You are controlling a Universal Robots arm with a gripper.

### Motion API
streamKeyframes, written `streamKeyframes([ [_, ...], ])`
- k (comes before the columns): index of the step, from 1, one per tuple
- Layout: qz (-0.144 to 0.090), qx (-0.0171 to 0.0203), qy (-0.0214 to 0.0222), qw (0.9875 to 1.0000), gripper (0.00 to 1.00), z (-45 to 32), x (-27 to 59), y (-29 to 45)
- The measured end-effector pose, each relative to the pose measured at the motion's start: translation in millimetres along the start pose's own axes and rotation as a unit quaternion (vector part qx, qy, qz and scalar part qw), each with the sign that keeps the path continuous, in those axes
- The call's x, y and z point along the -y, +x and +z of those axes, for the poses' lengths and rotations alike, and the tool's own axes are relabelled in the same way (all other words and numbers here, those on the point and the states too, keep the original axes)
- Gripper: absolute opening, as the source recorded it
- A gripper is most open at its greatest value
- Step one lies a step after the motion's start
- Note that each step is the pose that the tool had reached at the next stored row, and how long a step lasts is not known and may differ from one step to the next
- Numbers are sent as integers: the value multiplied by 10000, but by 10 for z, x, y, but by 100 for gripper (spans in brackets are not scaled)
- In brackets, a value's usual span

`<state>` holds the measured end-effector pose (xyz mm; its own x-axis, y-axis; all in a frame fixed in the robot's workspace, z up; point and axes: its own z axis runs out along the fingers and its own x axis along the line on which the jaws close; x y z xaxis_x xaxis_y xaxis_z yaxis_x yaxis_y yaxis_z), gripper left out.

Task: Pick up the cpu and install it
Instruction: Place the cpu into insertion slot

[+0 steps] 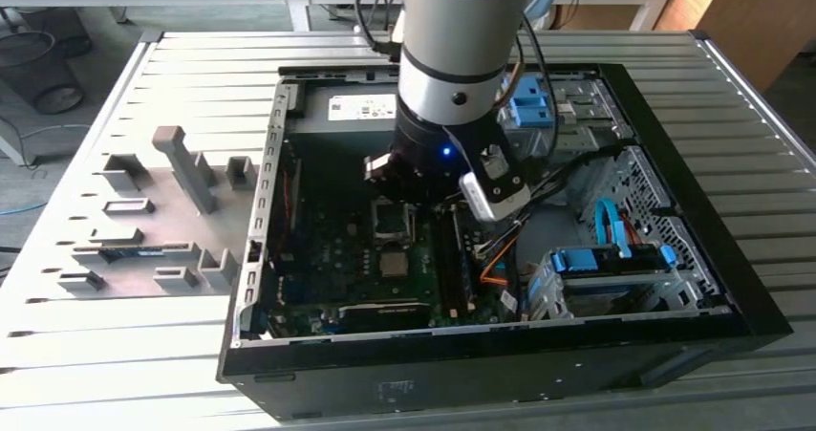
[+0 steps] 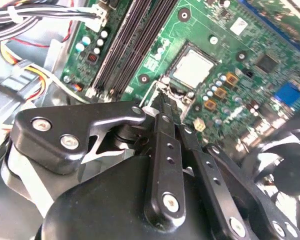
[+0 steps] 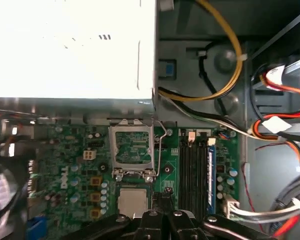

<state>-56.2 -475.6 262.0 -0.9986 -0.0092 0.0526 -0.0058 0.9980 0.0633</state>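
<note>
Exterior view, arm (image 1: 453, 58): I stand over the open computer case (image 1: 676, 192). My wrist housing hides my fingers from this side.
Exterior view, cpu (image 1: 396, 264): a small pale square lying flat on the motherboard (image 1: 325, 259), nearer the camera than my wrist. Its edges are hard to make out.
Exterior view, load frame (image 1: 393, 219): partly covered by my wrist, between the cpu and the power supply (image 1: 344, 106).
Exterior view, fixture tray (image 1: 153, 211): grey, outside the case on the slatted table (image 1: 128, 374), at the exterior view's left.
Second wrist view, gripper (image 2: 162, 102): my two black fingers converge to one point with no gap between the tips. Nothing is pinched there.
Second wrist view, cpu (image 2: 192, 67): seated flat in its socket, silvery top up. My fingertips stand at the socket's corner, just beside the chip and not on it.
Second wrist view, memory slots (image 2: 135, 45): long and dark, beside the socket.
Second wrist view, fan (image 2: 285, 165): blurred and cut off at the picture's edge.
First wrist view, gripper (image 3: 160, 202): mostly cut off. The tips show as a dark shape between the cpu (image 3: 131, 201) and the memory slots (image 3: 192, 165).
First wrist view, load frame (image 3: 132, 150): open, lying toward the power supply (image 3: 70, 50), which is washed out to white.
First wrist view, cables (image 3: 215, 80): yellow and black, running beside the power supply.
</note>
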Motion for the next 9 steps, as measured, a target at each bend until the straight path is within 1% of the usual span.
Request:
streamKeyframes([
  [1, 0, 0, -1, 10000, 10, -42, -3, 2],
  [2, 0, 0, 0, 10000, 10, -62, -4, 3],
  [9, 0, 0, -1, 10000, 10, -80, -5, 4],
])
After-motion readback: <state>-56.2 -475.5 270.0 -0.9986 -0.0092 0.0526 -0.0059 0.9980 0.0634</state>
